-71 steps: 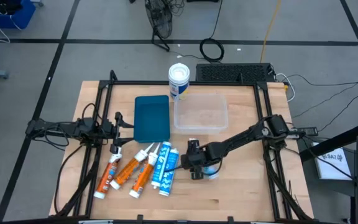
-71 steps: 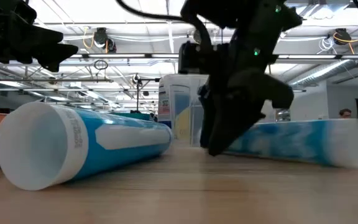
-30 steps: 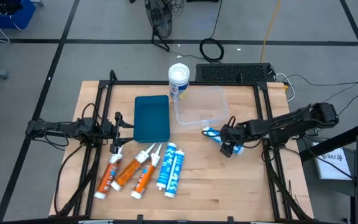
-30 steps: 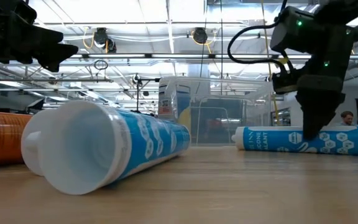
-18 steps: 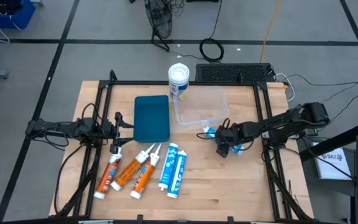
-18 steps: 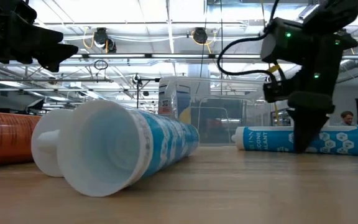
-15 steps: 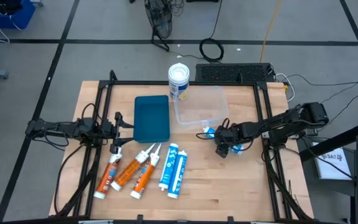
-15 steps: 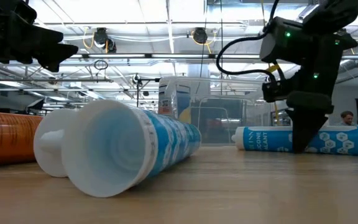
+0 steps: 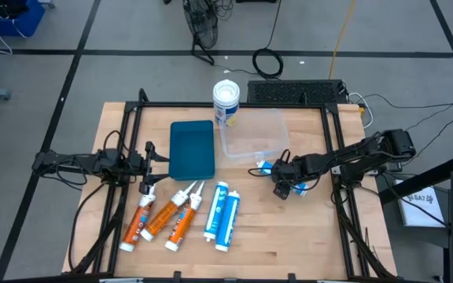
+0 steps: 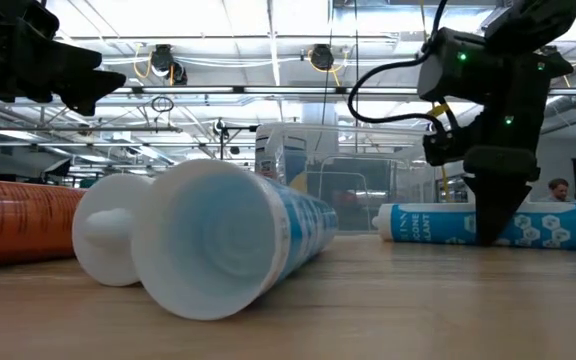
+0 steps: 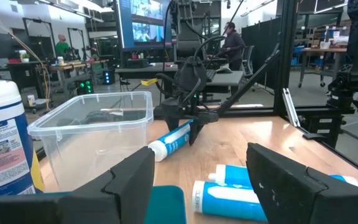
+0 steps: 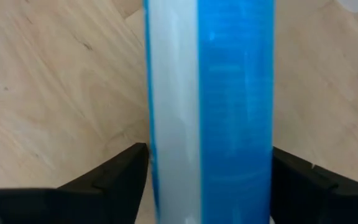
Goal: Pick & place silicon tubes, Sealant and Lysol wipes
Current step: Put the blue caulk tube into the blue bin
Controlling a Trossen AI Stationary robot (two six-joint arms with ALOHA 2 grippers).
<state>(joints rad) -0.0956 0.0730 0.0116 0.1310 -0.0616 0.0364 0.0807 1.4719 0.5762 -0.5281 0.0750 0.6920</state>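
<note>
blue sealant tube under the right arm, beside the tub

the blue sealant tube [image 9: 267,167] lies flat on the wooden table [image 9: 305,244], just beside the clear plastic tub [image 9: 254,140] on the right arm's side. the right gripper [image 9: 283,189] is down over it, a finger on either side of the barrel; from the wrist view i'd say the jaws straddle it without pinching, though i can't be sure. the left gripper [image 9: 149,154] waits at the left side of the table, jaws part open and holding nothing.

what could go wrong: the tube is round and smooth, so a squeeze off its middle could roll it out of the jaws or knock it against the tub. the other blue tubes [image 9: 220,217] and orange tubes [image 9: 157,220] lie loose near the front and would roll just as easily.

the lysol wipes [image 9: 226,101] stand upright by the tub's far corner, and an open teal tray sits alongside. beyond the table there are bright ceiling lights, desks and a few people.
</note>
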